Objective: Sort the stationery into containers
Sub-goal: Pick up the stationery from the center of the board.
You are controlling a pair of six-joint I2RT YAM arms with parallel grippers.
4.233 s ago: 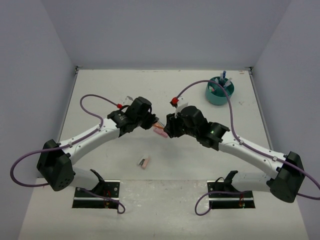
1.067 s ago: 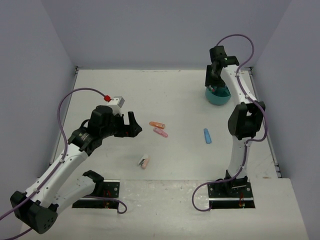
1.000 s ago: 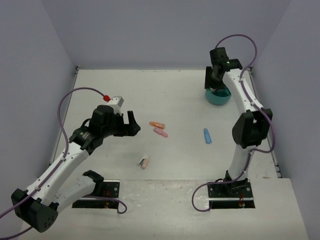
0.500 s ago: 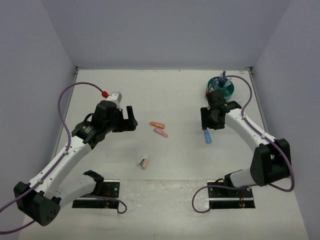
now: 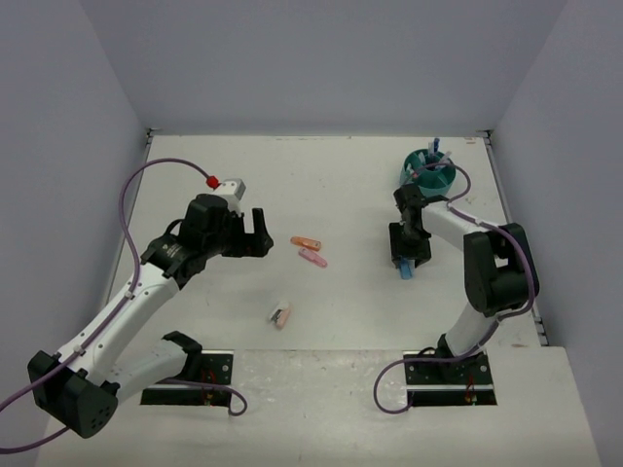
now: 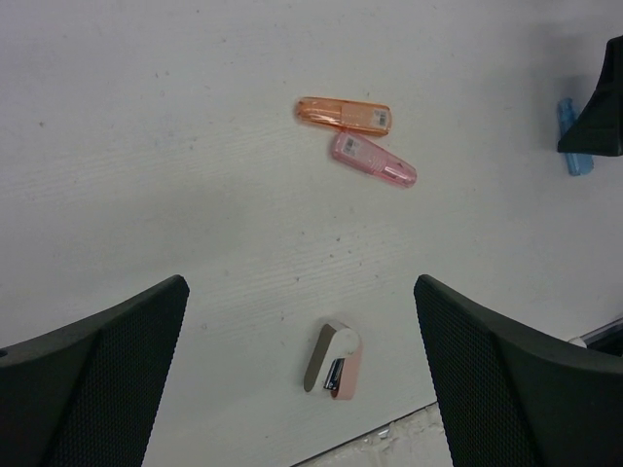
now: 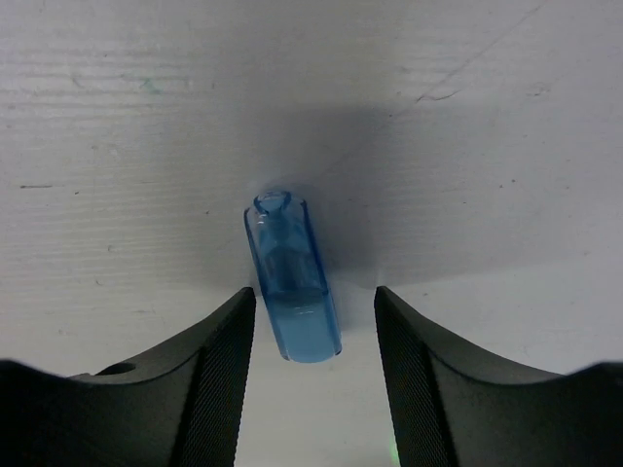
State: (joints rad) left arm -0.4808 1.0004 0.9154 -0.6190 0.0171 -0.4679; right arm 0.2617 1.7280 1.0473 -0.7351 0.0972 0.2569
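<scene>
My right gripper is down at the table, about 3 o'clock from its middle. The jaws are half spread and straddle the blue highlighter without pinching it. The highlighter lies flat on the surface.

My first worry is centring. In the wrist view the barrel sits almost against the finger at 9 o'clock, with a plain gap on the 3 o'clock side. If I close from here, one pad meets it first. A smooth rounded barrel could then roll, or squirt out toward 12 o'clock, instead of seating.

The second is the hold point. The pads flank only the end nearest the wrist, so a pinch there could let the far end droop or swivel on the lift.

A drooping highlighter matters at the teal organizer, at 1 o'clock, because pens already stand in it. The loose end might catch the rim or a pen and nudge the cup.

My left gripper hangs at 9 o'clock, spread wide and holding nothing. The orange highlighter and pink highlighter lie just beside each other near the middle. A small pink and grey-white stapler lies toward 6 o'clock. If both arms swing through the middle together, they could clash.
</scene>
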